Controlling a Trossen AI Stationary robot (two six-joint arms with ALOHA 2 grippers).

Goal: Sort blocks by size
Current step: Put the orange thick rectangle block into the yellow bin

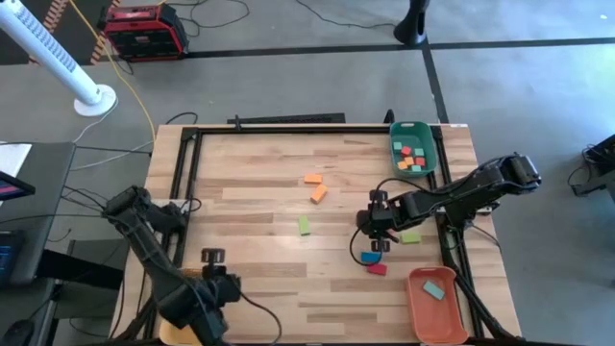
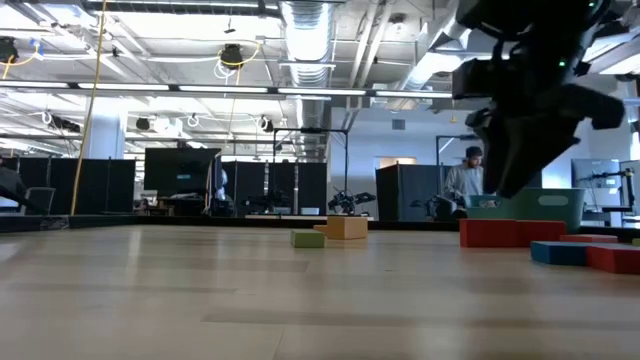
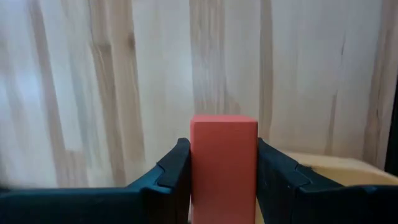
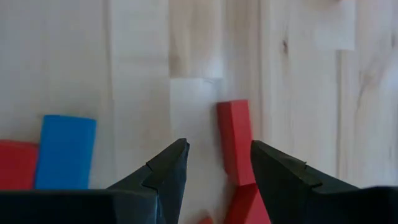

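My left gripper (image 3: 224, 163), at the table's near left (image 1: 213, 261), is shut on a red block (image 3: 224, 134) above the wood. My right gripper (image 4: 219, 155) hangs open over the right part of the table (image 1: 378, 227), above a red bar (image 4: 234, 140) that lies flat on the wood; I see no touch. Beside it lie a blue block (image 4: 65, 151) and more red blocks (image 4: 15, 165). In the high view a blue block (image 1: 371, 257) and a red one (image 1: 377, 270) lie near that gripper. Two orange blocks (image 1: 315, 186) and a green one (image 1: 304, 225) lie mid-table. My left gripper pinches the red block between its two fingers, one on each of two opposite side faces (image 3: 198, 171). The block's end face (image 3: 224, 121) sticks out past the fingertips. The fingers point steeply down, and the block is lifted clear of the table.
A green tray (image 1: 430, 154) with several small blocks stands at the far right. An orange tray (image 1: 423, 312) holding a teal block sits at the near right. Another green block (image 1: 410, 236) lies by the right arm. A pale yellow surface (image 3: 329, 168) shows under the left gripper.
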